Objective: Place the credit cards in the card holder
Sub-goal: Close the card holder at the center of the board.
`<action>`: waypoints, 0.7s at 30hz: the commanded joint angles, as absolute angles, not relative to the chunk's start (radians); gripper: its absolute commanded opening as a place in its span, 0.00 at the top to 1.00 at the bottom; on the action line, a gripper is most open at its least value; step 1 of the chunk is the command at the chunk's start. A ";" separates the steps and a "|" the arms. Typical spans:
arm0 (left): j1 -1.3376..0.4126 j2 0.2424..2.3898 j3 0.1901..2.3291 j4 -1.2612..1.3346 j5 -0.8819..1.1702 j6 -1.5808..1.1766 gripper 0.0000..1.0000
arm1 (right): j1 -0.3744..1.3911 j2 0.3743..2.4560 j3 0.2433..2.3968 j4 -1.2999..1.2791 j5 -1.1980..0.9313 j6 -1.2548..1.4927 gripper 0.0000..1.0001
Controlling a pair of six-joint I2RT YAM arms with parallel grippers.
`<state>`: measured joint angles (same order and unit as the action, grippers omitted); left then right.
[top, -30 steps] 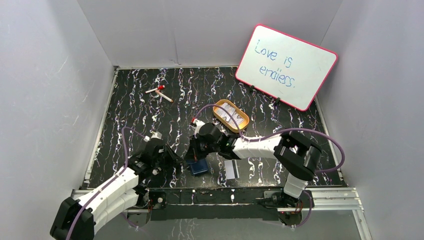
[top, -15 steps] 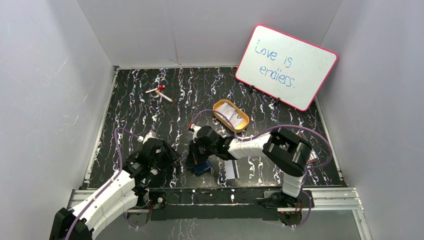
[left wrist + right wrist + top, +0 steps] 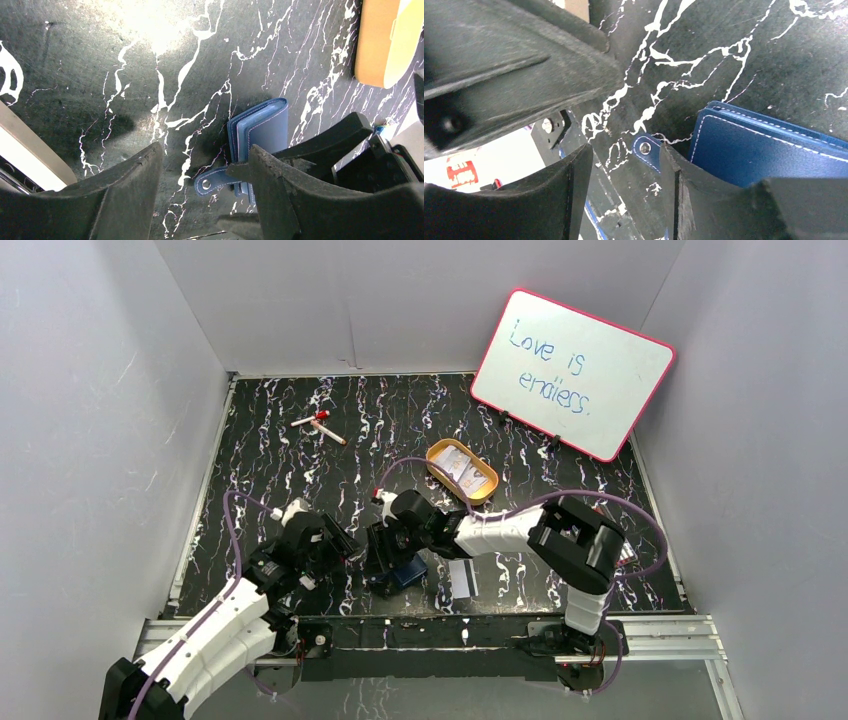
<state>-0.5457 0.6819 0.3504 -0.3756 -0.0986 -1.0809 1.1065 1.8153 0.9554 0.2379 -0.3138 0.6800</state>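
The dark navy card holder (image 3: 403, 577) lies folded on the marbled table near the front edge, its snap tab (image 3: 212, 181) sticking out to the left. My left gripper (image 3: 205, 150) is open just left of it, and the tab lies beyond its fingers, untouched. My right gripper (image 3: 624, 150) is open low over the holder (image 3: 769, 150); its right finger rests against the tab (image 3: 646, 148). One credit card (image 3: 460, 579) with a dark stripe lies flat right of the holder. In the top view the two grippers (image 3: 342, 552) (image 3: 381, 551) nearly meet.
An oval golden-orange tin (image 3: 462, 471) holding pale items sits behind the right arm. Two marker pens (image 3: 320, 425) lie at the back left. A pink-framed whiteboard (image 3: 572, 373) leans at the back right. Grey walls enclose the table.
Both grippers have opened. The right one let go of the card holder, which now rests on the table. The left arm rose slightly and shifted a little to the left.
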 commanded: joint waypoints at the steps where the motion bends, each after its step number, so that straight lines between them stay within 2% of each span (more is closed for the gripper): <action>1: -0.548 0.684 0.396 -0.400 -0.130 -1.066 0.38 | 1.114 1.731 1.002 0.200 -0.330 0.646 0.38; 8: -0.549 0.688 0.412 -0.402 -0.138 -1.055 0.37 | 1.117 1.602 1.018 0.073 -0.322 0.610 0.28; 13: -0.548 0.700 0.456 -0.408 -0.152 -1.015 0.36 | 1.117 1.473 1.035 -0.063 -0.217 0.559 0.26; 17: -0.549 0.723 0.500 -0.408 -0.142 -0.981 0.36 | 1.082 1.379 0.980 -0.150 -0.020 0.554 0.33; 21: -0.549 0.775 0.537 -0.384 -0.080 -0.929 0.36 | 1.021 1.368 0.921 -0.203 0.058 0.587 0.51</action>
<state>-0.5453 0.7361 0.4839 -0.3901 -0.1192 -0.9962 1.0771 1.3754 0.9722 -0.1070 -0.0891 0.5781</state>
